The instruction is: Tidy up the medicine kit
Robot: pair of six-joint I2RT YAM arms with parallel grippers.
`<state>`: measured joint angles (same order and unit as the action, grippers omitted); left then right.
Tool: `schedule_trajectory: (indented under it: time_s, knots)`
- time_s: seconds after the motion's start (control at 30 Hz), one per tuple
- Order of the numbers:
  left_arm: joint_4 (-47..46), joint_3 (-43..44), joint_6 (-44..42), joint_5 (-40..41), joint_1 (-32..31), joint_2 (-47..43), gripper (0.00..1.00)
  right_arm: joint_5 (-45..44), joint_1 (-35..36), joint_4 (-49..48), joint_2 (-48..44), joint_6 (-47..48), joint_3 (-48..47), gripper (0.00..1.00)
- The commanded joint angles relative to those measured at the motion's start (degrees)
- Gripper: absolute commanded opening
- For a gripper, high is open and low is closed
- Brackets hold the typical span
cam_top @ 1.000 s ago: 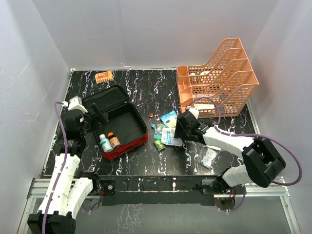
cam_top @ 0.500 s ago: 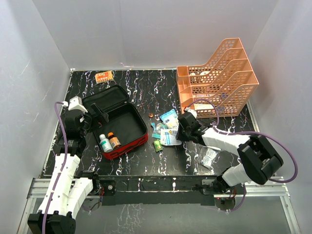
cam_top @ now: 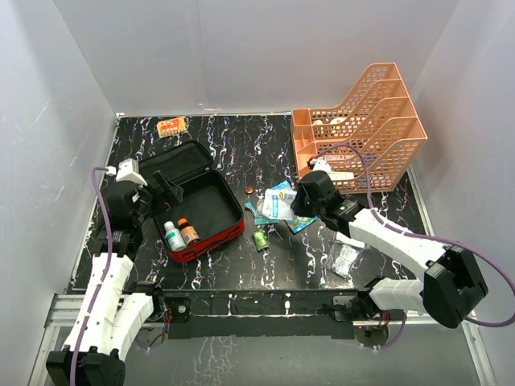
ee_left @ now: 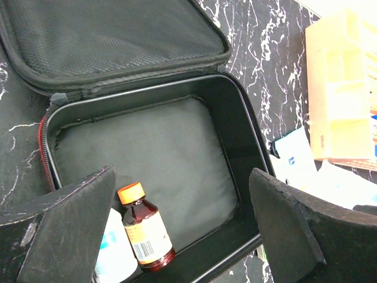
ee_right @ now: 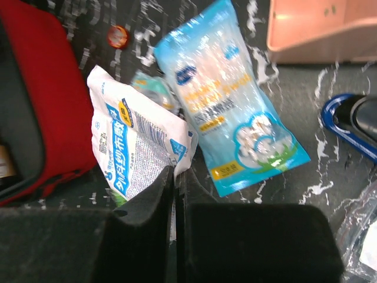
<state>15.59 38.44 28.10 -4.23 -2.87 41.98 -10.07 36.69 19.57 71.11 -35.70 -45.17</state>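
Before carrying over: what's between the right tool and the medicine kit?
Top view: the white pouch the right tool grips, a teal packet, then bare table to the medicine kit.

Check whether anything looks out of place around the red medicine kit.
Yes. The open red soft zip case holds only two small bottles, while sachets and packets lie scattered on the black marbled table to its right. One orange packet sits alone near the far left corner. The right gripper pinches a white-and-blue packet.

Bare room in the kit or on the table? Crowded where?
In the kit, lining beyond the brown bottle and white bottle is bare, up to the lid. Table is bare between lid and tray. Crowded: packets right of the kit, where the right gripper holds the white packet.
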Motion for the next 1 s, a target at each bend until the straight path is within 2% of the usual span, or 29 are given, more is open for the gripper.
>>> schedule_trajectory:
  time_s: [0.0, 0.1, 0.27, 0.43, 0.57, 0.7, 0.83, 0.97]
  knots:
    - [-2.7, -0.8, -0.5, -5.2, -0.4, 0.1, 0.93, 2.9, -0.1, -1.6, -3.2, 3.2, -5.4, 0.0]
    - [-5.7, -1.6, -0.3, -11.2, -0.6, 0.2, 0.93, 7.4, -0.2, -3.3, -3.4, 4.4, -7.3, 0.0]
    - [-12.6, -3.9, 2.6, -27.2, -1.3, 1.1, 0.94, 18.5, -0.1, -10.6, -2.1, 5.2, -8.8, 0.0]
    - [-15.0, -4.5, 8.5, -35.8, -1.6, 4.7, 0.91, 28.1, 0.5, -20.2, 0.6, 1.6, -8.7, 0.0]
    - [-22.7, -6.4, 18.5, -42.8, -1.9, 7.5, 0.88, 30.4, 2.7, -25.0, 3.6, 0.1, -9.8, 0.0]
    - [-31.2, -8.9, 24.7, -45.4, -2.8, 8.8, 0.86, 31.5, 5.3, -27.7, 6.5, -0.8, -11.4, 0.0]
    - [-30.8, -8.9, 23.7, -45.7, -3.5, 10.5, 0.77, 32.1, 7.0, -29.8, 8.7, -1.8, -12.9, 0.0]
    - [-29.7, -7.9, 21.6, -46.8, -3.6, 11.0, 0.6, 32.1, 7.6, -30.0, 10.2, -2.0, -13.9, 0.0]
